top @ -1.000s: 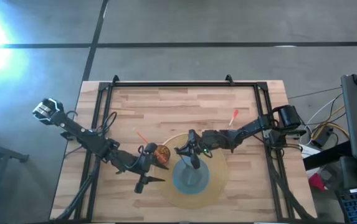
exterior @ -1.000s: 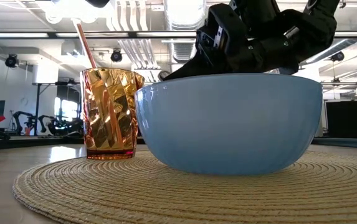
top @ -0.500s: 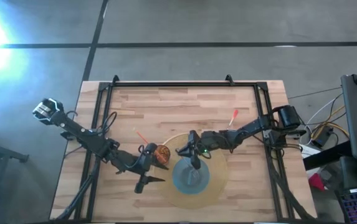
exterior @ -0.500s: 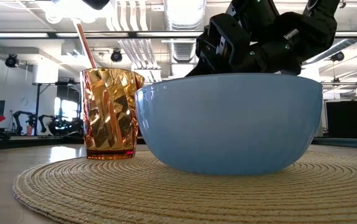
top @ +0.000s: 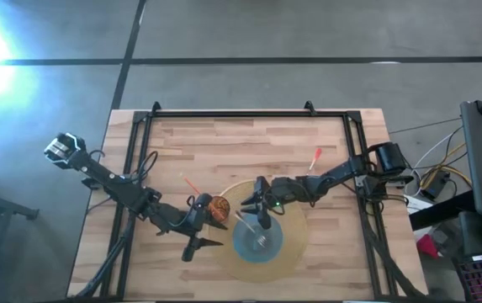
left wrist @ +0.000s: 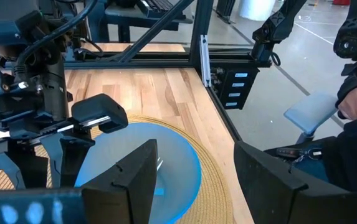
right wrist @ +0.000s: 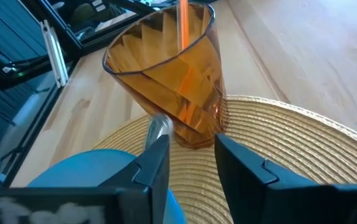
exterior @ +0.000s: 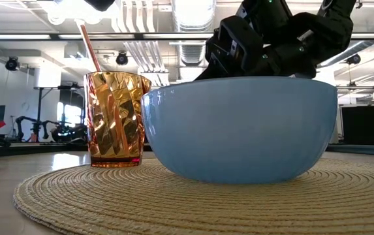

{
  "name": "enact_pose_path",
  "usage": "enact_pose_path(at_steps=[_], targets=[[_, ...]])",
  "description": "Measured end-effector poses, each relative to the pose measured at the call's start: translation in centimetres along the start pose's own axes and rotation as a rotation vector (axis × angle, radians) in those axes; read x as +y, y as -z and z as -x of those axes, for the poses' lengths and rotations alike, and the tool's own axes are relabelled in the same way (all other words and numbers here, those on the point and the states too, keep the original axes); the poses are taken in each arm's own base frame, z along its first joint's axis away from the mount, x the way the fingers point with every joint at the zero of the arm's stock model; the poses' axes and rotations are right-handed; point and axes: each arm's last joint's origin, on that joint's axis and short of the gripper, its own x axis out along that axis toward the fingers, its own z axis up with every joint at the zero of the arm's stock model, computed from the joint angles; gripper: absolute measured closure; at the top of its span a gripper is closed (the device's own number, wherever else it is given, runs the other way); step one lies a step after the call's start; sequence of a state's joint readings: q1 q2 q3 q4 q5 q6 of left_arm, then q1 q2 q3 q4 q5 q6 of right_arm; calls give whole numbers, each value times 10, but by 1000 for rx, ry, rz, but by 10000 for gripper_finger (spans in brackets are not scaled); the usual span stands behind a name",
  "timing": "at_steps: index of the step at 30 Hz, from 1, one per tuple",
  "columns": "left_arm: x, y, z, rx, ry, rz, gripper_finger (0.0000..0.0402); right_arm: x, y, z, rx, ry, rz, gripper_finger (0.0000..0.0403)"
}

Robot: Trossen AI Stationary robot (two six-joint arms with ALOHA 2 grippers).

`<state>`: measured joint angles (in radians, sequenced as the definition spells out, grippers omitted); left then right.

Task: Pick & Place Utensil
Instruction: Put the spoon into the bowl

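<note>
A metal fork (top: 252, 231) lies slanted inside the blue bowl (top: 257, 240). Its tines are down on the bowl's floor and its handle end (right wrist: 159, 127) leans up toward the rim on the amber cup's side. The bowl stands on a round woven placemat (top: 295, 244). My right gripper (top: 260, 215) hangs open just over the bowl's far rim; the handle end shows beside one finger (right wrist: 154, 163), apart from it. My left gripper (top: 200, 246) stands open left of the bowl, near the mat's edge, with nothing between its fingers (left wrist: 194, 180).
An amber ribbed cup (top: 218, 208) with an orange straw (exterior: 87, 44) stands on the mat just left of the bowl, between the two grippers. A small red-orange piece (top: 316, 156) lies on the wood at the far right. A black frame (top: 249, 112) borders the table.
My right gripper has let go of the fork. The fork stood steeply under the fingers in the bowl; now it has tipped over and lies slanted in the bowl, handle toward the cup. Both arms have stayed where they were.
</note>
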<state>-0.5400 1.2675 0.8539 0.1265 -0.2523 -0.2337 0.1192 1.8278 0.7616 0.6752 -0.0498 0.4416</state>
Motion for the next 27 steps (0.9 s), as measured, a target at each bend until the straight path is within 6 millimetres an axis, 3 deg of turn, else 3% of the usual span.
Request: enact_pose_path(at_steps=[7,12,27], targets=[[0,0,0,3,-1,-3,197,2,-3,5,32,5,-5,256],[0,1,0,11,-2,-35,197,6,-11,19,87,29,-8,250],[13,-2,-2,-10,-97,-93,197,22,-37,94,249,156,-92,278]])
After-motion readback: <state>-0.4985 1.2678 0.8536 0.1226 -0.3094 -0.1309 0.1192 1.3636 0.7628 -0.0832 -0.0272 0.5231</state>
